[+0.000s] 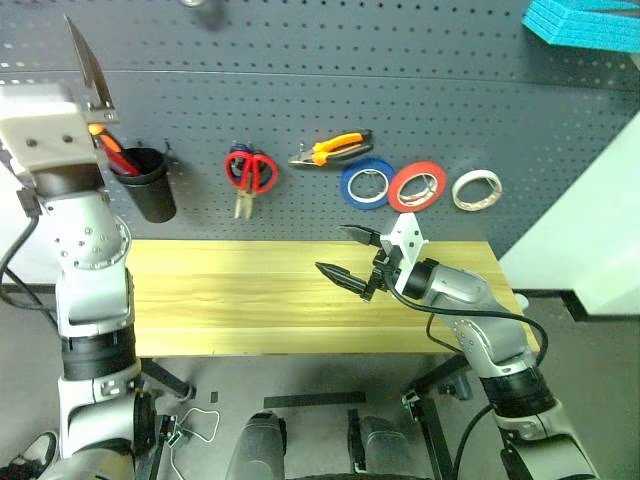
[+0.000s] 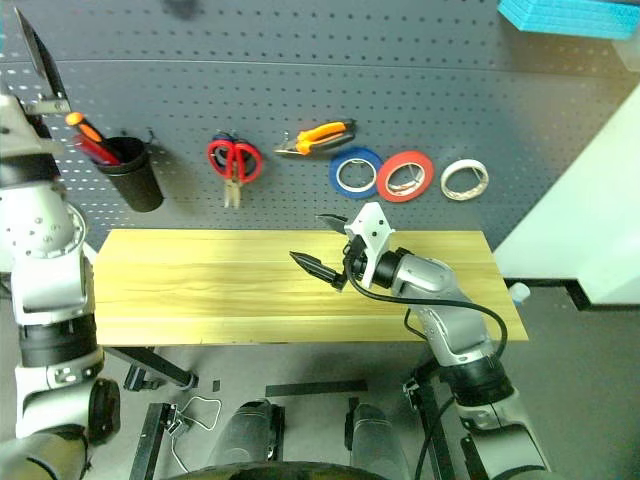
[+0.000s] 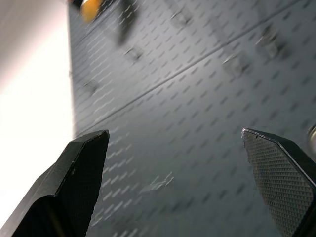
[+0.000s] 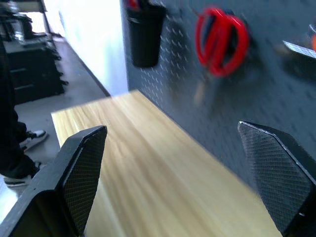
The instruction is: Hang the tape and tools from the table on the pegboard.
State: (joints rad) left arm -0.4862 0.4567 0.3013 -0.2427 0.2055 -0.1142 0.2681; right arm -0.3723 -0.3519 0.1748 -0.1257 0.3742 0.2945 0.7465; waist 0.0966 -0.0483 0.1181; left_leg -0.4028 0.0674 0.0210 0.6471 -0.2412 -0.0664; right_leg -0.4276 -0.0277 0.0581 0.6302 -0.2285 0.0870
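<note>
The dark grey pegboard (image 1: 300, 100) carries the red-handled scissors (image 1: 250, 172), the orange-and-black pliers (image 1: 335, 148), a blue roll (image 1: 367, 184), a red roll (image 1: 417, 185) and the cream-white tape (image 1: 476, 190). A black cup (image 1: 150, 185) hooked at its left holds a red-handled screwdriver (image 1: 120, 158). The wooden table (image 1: 230, 290) top is bare. My right gripper (image 1: 335, 250) hovers open over the table's right half, pointing left along the board, with nothing in it. My left gripper (image 3: 174, 132) is raised high at the left, above the cup, open and empty; one of its fingers (image 1: 88, 65) points up.
A turquoise block (image 1: 585, 22) sits at the top right corner. A white wall (image 1: 600, 230) stands to the right of the table. A white cable (image 1: 200, 425) lies on the floor under the table. A person's shoe (image 4: 24, 140) is beyond the table's left end.
</note>
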